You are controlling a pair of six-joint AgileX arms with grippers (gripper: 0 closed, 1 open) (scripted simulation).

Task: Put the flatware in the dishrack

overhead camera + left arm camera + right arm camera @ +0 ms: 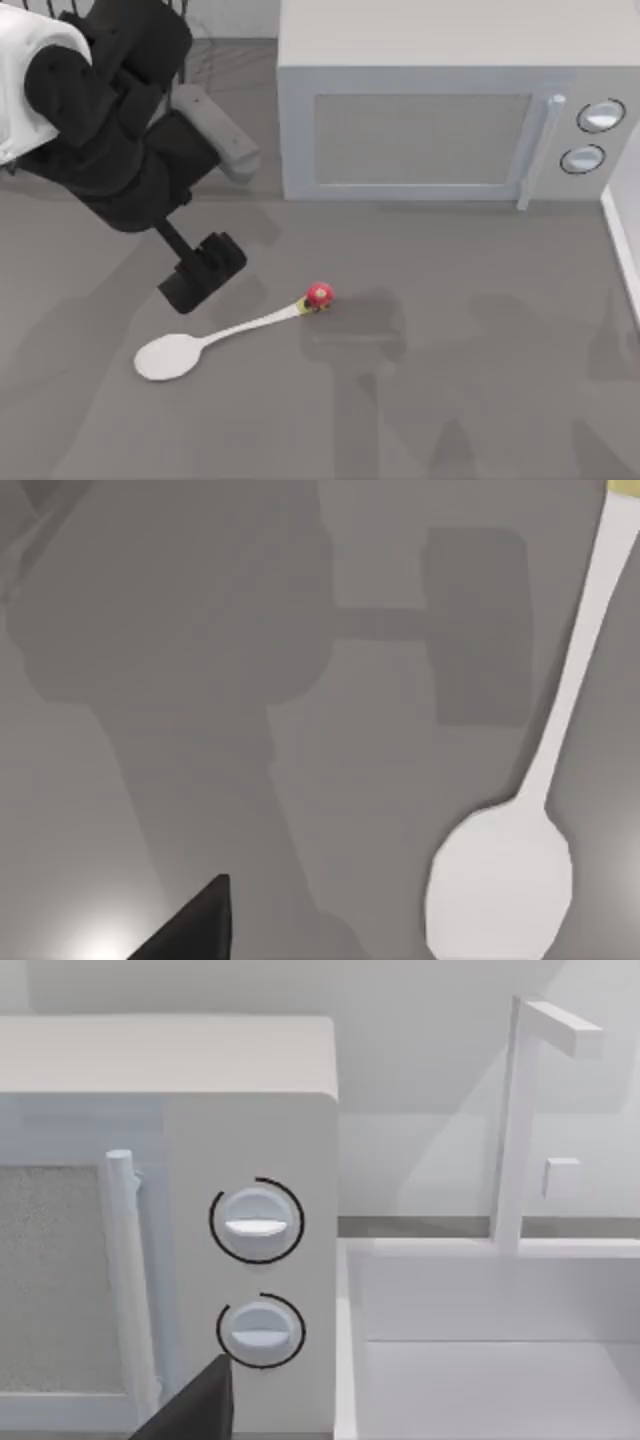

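The flatware is a white spoon (pixel 232 328) lying flat on the grey table, its oval bowl toward the left front and the red ball (pixel 318 293) of its handle toward the middle. The left wrist view shows the spoon (pixel 505 875) bowl and slim handle from above. My left gripper (pixel 202 272) hangs over the table just behind the spoon's handle, apart from it; a black tip of it (pixel 190 925) shows in the left wrist view. Thin black bars of the dishrack (pixel 183 12) peek out at the far left behind my left arm, mostly hidden. My right gripper (pixel 190 1408) is parked facing the microwave's knobs.
A grey microwave (pixel 430 110) with a shut door and two knobs stands at the back, middle to right. A white sink (pixel 480 1360) with a faucet lies to its right, its rim (pixel 622 235) at the table's right edge. Open table lies in front.
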